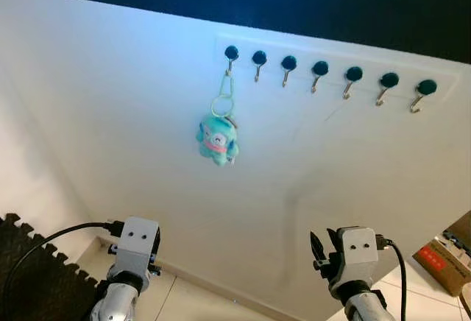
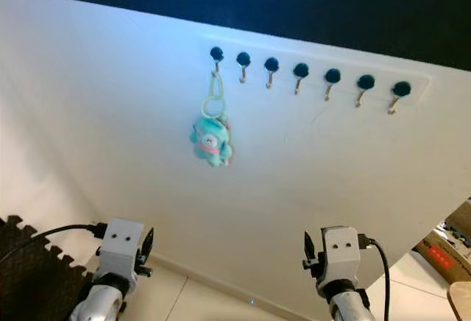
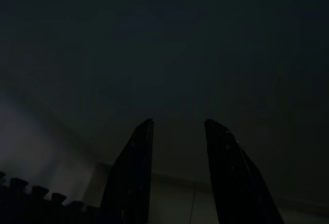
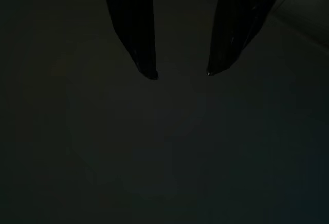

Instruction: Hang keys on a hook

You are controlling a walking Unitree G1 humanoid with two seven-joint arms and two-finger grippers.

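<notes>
Left gripper (image 3: 177, 126) and right gripper (image 4: 181, 74) hung low, fingers parted, empty; keychain (image 1: 217, 138) hung from leftmost hook (image 1: 230, 57) on wall (image 1: 110, 115)

Both arms low and near, wrists raised side by side, well apart. Left gripper (image 3: 177, 126): two black fingers parted, nothing between them. Right gripper (image 4: 181, 74): fingers likewise parted, nothing held. Wrist views very dark.

Low on your left lies a dark foam mat (image 1: 29, 269) with a toothed edge. A cardboard box (image 1: 445, 260) sits at your lower right, on pale floor tiles (image 1: 184, 300).
</notes>
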